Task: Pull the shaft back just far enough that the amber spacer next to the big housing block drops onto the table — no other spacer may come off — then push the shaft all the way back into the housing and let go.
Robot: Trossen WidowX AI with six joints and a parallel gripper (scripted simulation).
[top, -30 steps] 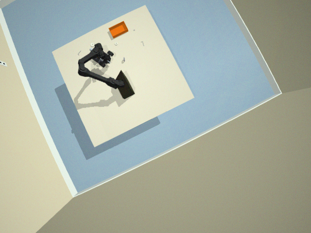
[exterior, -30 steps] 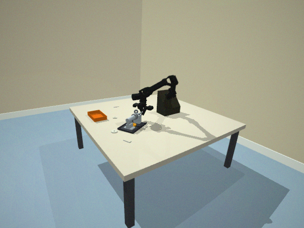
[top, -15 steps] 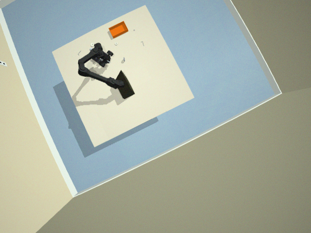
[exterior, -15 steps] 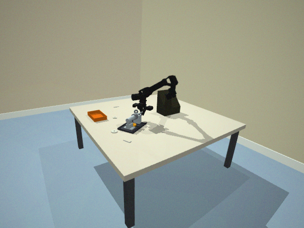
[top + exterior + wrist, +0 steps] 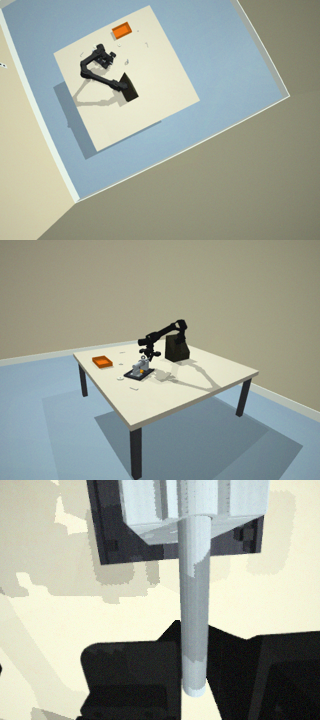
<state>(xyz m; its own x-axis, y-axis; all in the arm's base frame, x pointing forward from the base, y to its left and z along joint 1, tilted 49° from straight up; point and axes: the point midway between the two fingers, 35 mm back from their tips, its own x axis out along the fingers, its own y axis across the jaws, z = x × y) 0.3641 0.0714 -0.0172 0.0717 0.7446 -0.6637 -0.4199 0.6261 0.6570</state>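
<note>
My gripper (image 5: 149, 359) (image 5: 185, 625) is shut on the outer end of the grey shaft (image 5: 195, 600). In the wrist view the shaft runs straight from between the fingers into the light grey housing assembly (image 5: 145, 505) (image 5: 145, 365). A long bare length of shaft shows between the fingers and the assembly. The assembly stands on a dark base plate (image 5: 112, 552) (image 5: 129, 375). An amber spacer (image 5: 141, 371) shows low between the grey supports, close above or on the plate. Whether it lies loose, and any other spacers, cannot be made out.
An orange tray (image 5: 121, 30) (image 5: 102, 361) is near the table edge. Pale washers (image 5: 120, 378) (image 5: 119, 44) and thin L-shaped keys (image 5: 133, 388) (image 5: 146, 44) lie around the assembly. A grey ring (image 5: 143, 357) stands up behind the cylinder. The dark arm pedestal (image 5: 177, 351) stands behind.
</note>
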